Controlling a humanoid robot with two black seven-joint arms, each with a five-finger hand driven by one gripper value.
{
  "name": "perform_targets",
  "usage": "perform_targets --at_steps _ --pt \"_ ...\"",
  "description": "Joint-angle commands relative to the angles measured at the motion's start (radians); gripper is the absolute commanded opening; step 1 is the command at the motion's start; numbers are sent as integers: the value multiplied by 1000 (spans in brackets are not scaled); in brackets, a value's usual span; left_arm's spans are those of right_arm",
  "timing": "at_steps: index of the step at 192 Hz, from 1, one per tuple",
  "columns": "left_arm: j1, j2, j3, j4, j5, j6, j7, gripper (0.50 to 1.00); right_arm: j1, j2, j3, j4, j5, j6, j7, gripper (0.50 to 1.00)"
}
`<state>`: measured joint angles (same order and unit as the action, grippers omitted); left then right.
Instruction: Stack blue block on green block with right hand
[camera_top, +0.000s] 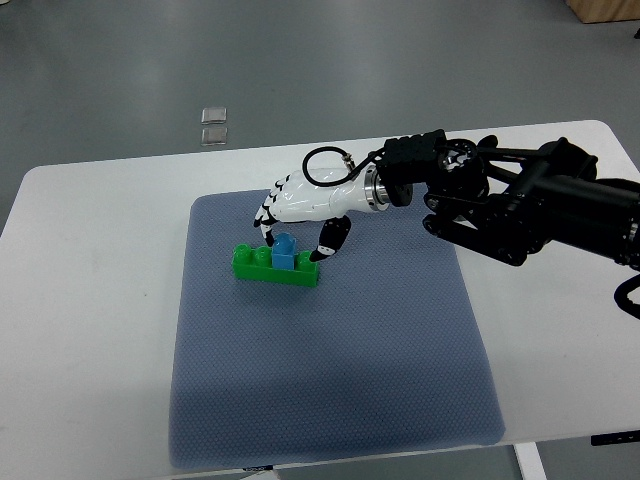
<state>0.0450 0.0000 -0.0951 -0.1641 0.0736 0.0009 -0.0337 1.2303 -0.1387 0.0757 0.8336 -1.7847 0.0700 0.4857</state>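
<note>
Toward the far-left part of the grey mat (330, 380) on the white bench (90, 300), the blue block (284, 252) sits on top of the green block (277, 267), about mid-length. The right hand (300, 215) arches over it, fingers curled down around the blue block; whether they still pinch it is hard to tell from above. To finish well, press straight down so the studs seat, then spread the fingers and lift vertically, not dragging the stack sideways.
</note>
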Motion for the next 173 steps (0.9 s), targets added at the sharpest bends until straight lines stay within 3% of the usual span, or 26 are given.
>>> perform_targets --at_steps 1,45,93,122,173 --pt "1 0 0 0 0 1 0 1000 18 -27 35 -1 8 4 1 899" --pt "1 0 0 0 0 1 0 1000 20 -179 133 -1 64 7 -1 901" --pt "1 0 0 1 0 1 0 1000 38 -390 176 -28 398 7 -4 901" --pt "1 0 0 0 0 1 0 1000 32 -470 179 -132 628 -4 -1 899" --pt "1 0 0 0 0 1 0 1000 -54 -493 177 -355 1212 -4 1 899"
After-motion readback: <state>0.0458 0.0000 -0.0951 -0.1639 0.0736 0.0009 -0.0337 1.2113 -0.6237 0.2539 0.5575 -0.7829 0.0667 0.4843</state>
